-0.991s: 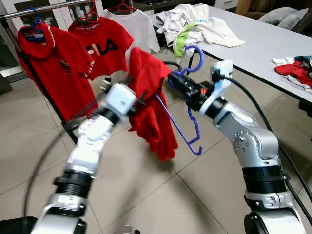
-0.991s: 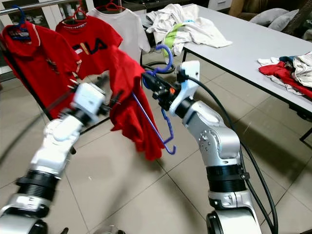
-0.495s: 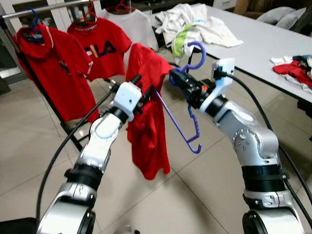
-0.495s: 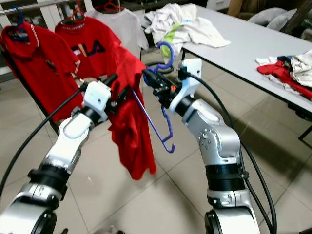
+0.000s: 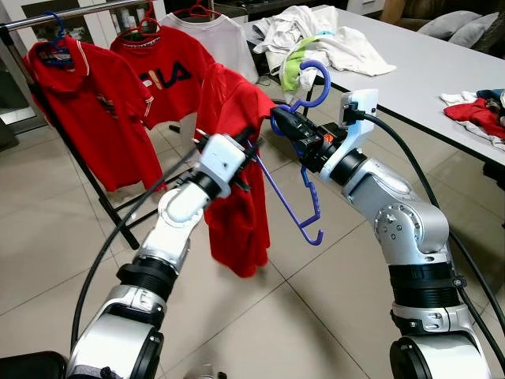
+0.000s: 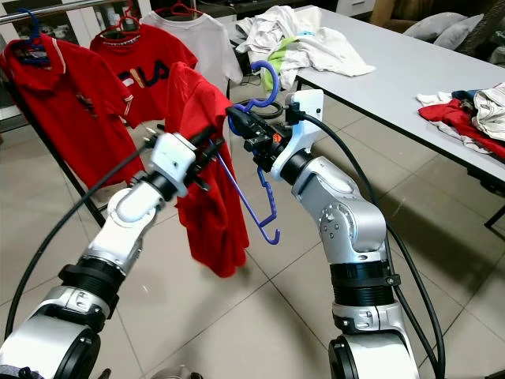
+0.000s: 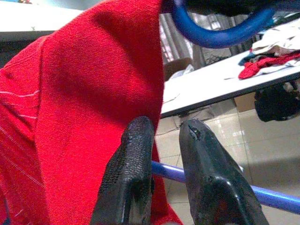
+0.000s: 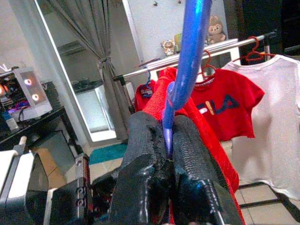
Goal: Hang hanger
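Right gripper (image 8: 166, 154) is clamped tight on the blue hanger (image 5: 304, 170), held mid-air with its hook up. The red shirt (image 5: 237, 158) drapes one hanger arm; left gripper (image 7: 161, 154) sits slightly parted at the bar and cloth. Beyond, the clothes rack (image 5: 71, 12) holds shirts.

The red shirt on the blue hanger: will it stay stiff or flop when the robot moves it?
The red shirt probably flops: it droops in loose folds off the blue hanger. It looks light, and may slide, since only one side is draped.
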`<state>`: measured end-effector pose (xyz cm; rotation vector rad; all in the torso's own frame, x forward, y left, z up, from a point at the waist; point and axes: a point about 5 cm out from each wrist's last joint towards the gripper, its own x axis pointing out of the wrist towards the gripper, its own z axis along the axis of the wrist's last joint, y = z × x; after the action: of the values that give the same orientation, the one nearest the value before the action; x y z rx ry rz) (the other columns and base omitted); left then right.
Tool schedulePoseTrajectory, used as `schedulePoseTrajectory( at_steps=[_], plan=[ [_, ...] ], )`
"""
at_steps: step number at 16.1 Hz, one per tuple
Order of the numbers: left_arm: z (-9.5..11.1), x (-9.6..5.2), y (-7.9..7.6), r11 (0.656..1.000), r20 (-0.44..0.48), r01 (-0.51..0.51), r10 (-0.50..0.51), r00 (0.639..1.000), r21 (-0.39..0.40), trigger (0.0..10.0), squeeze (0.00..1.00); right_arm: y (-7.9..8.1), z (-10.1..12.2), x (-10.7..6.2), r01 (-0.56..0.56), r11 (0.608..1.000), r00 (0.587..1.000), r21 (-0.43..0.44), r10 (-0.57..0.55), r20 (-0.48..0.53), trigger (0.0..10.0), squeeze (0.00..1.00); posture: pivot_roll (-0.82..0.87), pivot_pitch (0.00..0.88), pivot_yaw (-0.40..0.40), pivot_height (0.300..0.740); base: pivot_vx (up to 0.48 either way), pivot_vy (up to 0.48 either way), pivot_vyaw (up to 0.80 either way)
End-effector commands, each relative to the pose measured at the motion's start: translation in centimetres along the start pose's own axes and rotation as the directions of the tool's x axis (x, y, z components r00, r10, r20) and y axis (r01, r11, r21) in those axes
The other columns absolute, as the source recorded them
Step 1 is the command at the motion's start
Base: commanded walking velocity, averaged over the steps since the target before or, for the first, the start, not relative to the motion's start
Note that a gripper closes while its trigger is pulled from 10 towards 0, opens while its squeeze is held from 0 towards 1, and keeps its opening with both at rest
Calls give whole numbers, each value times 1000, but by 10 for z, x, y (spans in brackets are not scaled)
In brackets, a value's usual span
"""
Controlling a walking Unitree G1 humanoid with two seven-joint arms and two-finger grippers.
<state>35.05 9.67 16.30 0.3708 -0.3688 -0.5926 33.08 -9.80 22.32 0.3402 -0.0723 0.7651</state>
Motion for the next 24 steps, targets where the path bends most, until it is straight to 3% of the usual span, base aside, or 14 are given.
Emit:
schedulePoseTrajectory(
  at_steps=[1, 4, 7, 8, 9, 11, 12, 15, 20, 24],
  plan=[
    [1, 1, 4, 1000, 5, -10, 10, 1000, 22, 10000, 0, 9, 17, 3, -45, 998, 997, -32, 47, 59, 0, 0, -9, 0, 41, 740, 0, 0, 0],
    [0, 3, 8, 996, -10, -47, 48, 999, 71, 10000, 0, 10, 17, 4, -52, 998, 997, -33, 54, 58, 0, 0, -15, 0, 44, 740, 0, 0, 0],
    [-2, 2, 23, 971, -37, -199, 205, 978, 129, 10000, 0, 11, 17, 4, -56, 998, 997, -34, 58, 59, 0, 0, -17, 0, 43, 740, 0, 0, 0],
    [-2, 1, 25, 968, -40, -207, 215, 976, 141, 9333, 0, 12, 17, 4, -58, 998, 996, -34, 60, 60, 0, 0, -17, 0, 43, 740, 0, 0, 0],
    [-3, 1, 26, 967, -40, -212, 219, 975, 139, 6275, 0, 12, 17, 4, -61, 998, 996, -34, 63, 61, 0, 0, -16, 0, 44, 740, 0, 0, 0],
    [-2, 1, 26, 965, -35, -219, 226, 973, 145, 3294, 0, 12, 17, 5, -63, 997, 996, -34, 65, 61, 0, 0, -16, 0, 43, 740, 0, 0, 0],
    [-2, 2, 26, 963, -28, -226, 233, 972, 148, 0, 0, 12, 17, 5, -64, 997, 996, -34, 66, 61, 0, 0, -16, 0, 43, 740, 0, 0, 0],
    [-3, 1, 23, 965, -28, -219, 226, 974, 146, 0, 0, 12, 17, 5, -61, 998, 996, -33, 63, 62, 0, 0, -11, 0, 39, 740, 0, 0, 0],
    [-4, -1, 30, 954, -35, -263, 270, 962, 143, 0, 0, 10, 17, 5, -54, 998, 997, -32, 56, 61, 0, 0, -9, 0, 37, 740, 0, 0, 0],
    [9, -3, 17, 978, 74, -177, 169, 983, 114, 0, 0, 7, 17, 4, -37, 999, 997, -35, 40, 59, 0, 0, -8, 0, 39, 740, 0, 0, 0]
  ],
)
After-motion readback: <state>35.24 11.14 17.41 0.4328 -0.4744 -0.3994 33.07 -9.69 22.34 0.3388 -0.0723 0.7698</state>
